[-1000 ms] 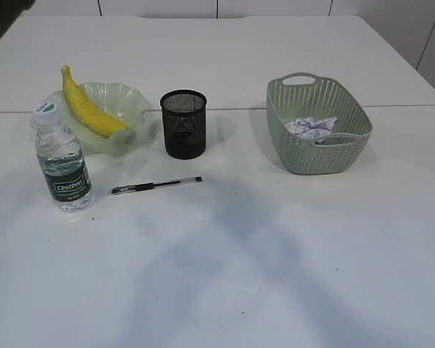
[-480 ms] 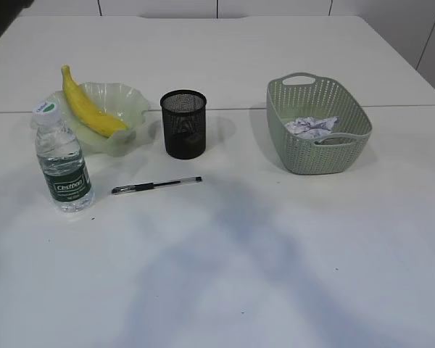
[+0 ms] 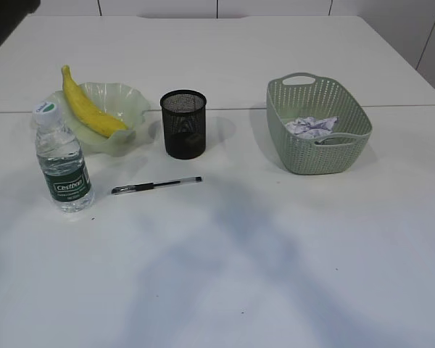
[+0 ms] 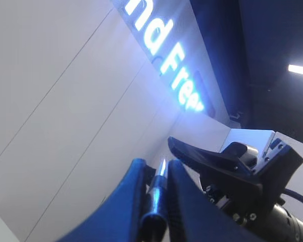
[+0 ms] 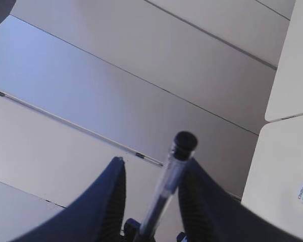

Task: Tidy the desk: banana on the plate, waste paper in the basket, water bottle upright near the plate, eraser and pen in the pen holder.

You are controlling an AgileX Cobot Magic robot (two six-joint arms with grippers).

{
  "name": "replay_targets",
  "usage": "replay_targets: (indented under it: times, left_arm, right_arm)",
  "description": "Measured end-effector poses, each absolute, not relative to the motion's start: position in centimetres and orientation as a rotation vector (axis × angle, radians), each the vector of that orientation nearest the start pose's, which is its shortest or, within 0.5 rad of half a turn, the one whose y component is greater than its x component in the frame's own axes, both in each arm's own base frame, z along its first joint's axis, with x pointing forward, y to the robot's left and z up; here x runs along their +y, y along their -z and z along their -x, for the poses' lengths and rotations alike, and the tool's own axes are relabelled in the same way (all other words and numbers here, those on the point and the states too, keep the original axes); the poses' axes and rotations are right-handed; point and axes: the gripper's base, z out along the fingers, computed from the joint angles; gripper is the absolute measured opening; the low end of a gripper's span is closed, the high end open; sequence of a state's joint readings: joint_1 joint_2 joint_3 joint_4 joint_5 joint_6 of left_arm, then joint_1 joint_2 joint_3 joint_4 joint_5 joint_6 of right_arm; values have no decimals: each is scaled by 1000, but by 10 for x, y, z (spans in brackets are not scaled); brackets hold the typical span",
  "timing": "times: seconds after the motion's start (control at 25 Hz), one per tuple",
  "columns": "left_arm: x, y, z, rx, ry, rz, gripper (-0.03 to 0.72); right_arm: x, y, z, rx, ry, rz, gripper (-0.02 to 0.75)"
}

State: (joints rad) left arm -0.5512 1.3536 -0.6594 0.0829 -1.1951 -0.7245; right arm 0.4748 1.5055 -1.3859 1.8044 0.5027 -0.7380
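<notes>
Upright, pen (image 5: 167, 185) between right gripper (image 5: 150, 194) fingers

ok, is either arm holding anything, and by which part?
Left jaws pinch a dark pen by its barrel, tip poking past. Right jaws stand apart around a clear pen, black end up; no grip visible.
</notes>
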Motion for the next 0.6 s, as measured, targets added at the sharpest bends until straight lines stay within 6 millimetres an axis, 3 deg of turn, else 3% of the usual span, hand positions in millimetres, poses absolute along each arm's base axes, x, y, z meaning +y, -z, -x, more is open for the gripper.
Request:
replay_targets:
  times: [0.12, 0.36, 0.6]
  left_arm:
    - [-148, -332, -227, 1058, 1164, -5, 56]
    - [-148, -331, -228, 1066, 1150, -9, 55]
    - [-148, -330, -229, 1079, 1144, -3, 55]
  right_arm:
    - [199, -429, -293, 1719, -1588, -84, 332]
    - [199, -429, -293, 1721, -1595, -86, 381]
    - [199, -429, -292, 1721, -1600, -80, 524]
